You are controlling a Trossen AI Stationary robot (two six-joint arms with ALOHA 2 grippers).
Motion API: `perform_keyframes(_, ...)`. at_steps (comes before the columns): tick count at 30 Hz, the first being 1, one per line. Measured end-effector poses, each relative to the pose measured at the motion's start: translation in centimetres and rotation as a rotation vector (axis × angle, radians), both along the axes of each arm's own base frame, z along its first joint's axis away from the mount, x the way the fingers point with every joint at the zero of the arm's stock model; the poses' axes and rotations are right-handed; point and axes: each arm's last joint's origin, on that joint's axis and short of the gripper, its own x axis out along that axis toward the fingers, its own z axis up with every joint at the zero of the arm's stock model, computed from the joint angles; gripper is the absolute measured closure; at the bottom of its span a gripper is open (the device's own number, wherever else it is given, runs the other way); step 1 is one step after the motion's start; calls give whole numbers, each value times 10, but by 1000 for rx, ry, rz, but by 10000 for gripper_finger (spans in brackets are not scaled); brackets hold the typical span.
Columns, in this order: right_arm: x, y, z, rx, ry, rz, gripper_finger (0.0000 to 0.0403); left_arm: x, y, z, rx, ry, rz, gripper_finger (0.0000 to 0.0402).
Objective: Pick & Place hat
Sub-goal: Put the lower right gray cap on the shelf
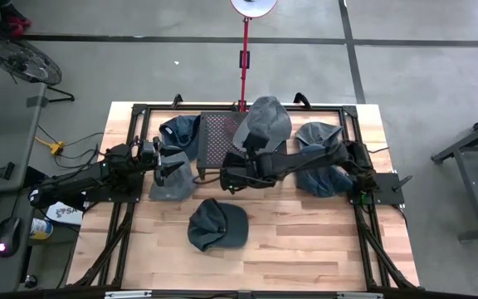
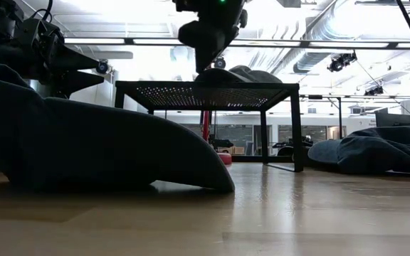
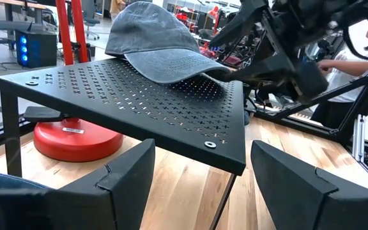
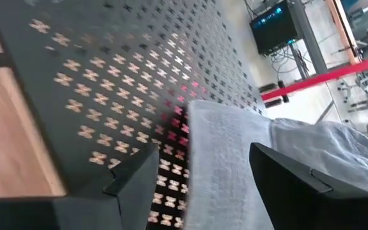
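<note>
Looking at your right gripper [image 1: 229, 178]: it hangs over the right part of the black perforated stand [image 1: 219, 139], fingers [image 4: 130, 185] spread wide with nothing between them. The grey hat [image 1: 263, 123] sits just ahead of those fingertips, lying on the stand's far-right part with its crown partly past the stand's edge in the high view. In the right wrist view the brim [image 4: 221, 163] lies flat on the perforated top, directly in front of the open jaws and under the gap between them; I can't tell whether a fingertip touches the fabric. The left wrist view shows that arm above the brim end of the hat. Your left gripper [image 1: 170, 163] waits to the left of the stand, well above the table, jaws open and empty, pointed at the stand's side, with a folded blue-grey hat [image 1: 171, 184] under it. Other hats on the wooden table [image 1: 297, 249]: one dark cap [image 1: 217, 224] toward you from the right gripper, well apart; one [image 1: 181, 129] just left of the stand; a pile [image 1: 322, 158] behind the right arm, beside its base. A red pole [image 1: 244, 58] stands past the stand. At the left wrist view's edge you can see a person in a white shirt [image 3: 353, 61].
</note>
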Motion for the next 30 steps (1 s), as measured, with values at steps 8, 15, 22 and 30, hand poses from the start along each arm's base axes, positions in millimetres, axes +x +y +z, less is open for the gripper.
perform_keyframes(8,-5,-9,-3,63,29,-47,187,0,0,0,0,0,0,147)
perform_keyframes(15,-7,-9,-4,78,45,-50,225,0,0,0,0,0,0,147)
perform_keyframes(22,-7,-8,-4,96,46,-44,295,0,0,0,0,0,0,147)
perform_keyframes(30,-10,-1,0,102,43,-21,374,0,0,0,0,0,0,147)
